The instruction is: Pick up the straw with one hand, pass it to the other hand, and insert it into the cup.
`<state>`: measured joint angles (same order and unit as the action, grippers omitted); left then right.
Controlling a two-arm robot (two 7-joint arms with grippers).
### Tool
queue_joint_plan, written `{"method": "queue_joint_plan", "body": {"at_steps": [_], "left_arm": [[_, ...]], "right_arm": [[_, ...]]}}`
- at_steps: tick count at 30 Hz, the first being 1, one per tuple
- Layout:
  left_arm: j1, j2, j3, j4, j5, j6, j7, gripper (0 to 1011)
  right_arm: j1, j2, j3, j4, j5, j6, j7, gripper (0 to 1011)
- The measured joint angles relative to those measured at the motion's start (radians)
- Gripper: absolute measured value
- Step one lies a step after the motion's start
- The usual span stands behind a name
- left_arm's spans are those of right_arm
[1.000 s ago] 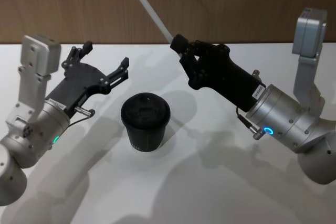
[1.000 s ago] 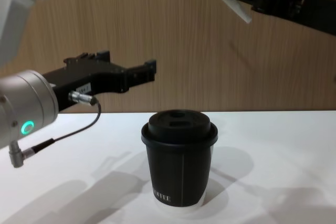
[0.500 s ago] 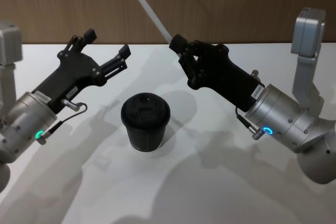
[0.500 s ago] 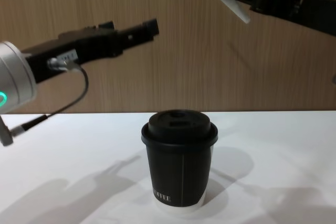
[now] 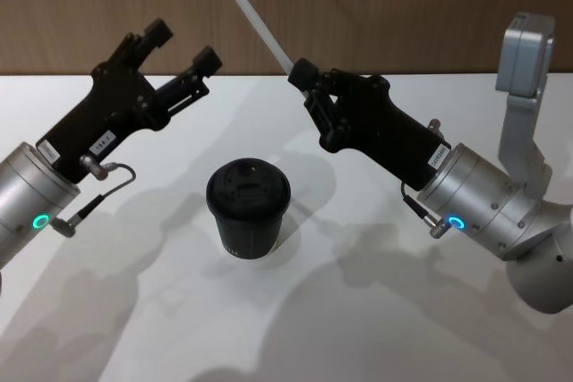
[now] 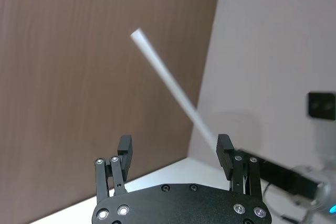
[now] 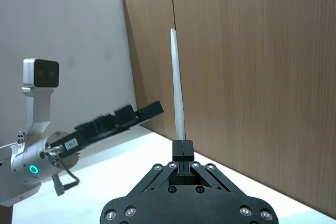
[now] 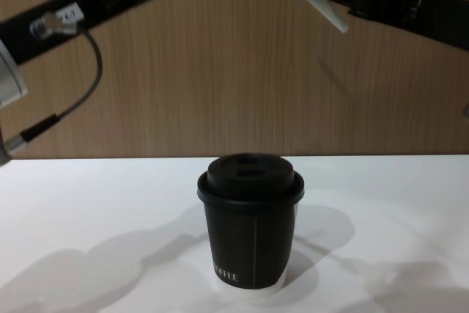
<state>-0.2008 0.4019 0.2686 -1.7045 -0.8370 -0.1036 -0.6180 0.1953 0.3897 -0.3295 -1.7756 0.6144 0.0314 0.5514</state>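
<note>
Matt paper cup (image 5: 248, 212); wood-grain wall (image 5: 403, 6); smooth table (image 5: 313, 328).

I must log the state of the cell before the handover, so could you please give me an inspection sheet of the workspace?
Surface: white table, shadows on it.
Job's things: black cup upright, lid on; white straw slanted in the air, not in the cup.
Clutter: nothing seen.
Grippers: right gripper shut on the straw near one end, above and right of the cup; left gripper open, high at left, apart from the straw.
Cables: dark cable loops under the left arm.
Surroundings: wood-panel wall behind.
</note>
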Motion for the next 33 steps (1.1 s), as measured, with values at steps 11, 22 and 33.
{"method": "queue_joint_plan", "body": {"at_steps": [11,22,33], "left_arm": [[-0.02,-0.023,0.001,0.025,-0.109,-0.005,-0.095,1003],[-0.048,-0.058,0.019,0.076,-0.182,-0.003,-0.127,1003],[-0.092,-0.097,0.048,0.142,-0.253,0.039,-0.144,1002]], "right_arm": [[0.0,0.0,0.0,0.0,0.0,0.0,0.0,0],[0.0,0.0,0.0,0.0,0.0,0.0,0.0,0],[0.0,0.0,0.0,0.0,0.0,0.0,0.0,0]]}}
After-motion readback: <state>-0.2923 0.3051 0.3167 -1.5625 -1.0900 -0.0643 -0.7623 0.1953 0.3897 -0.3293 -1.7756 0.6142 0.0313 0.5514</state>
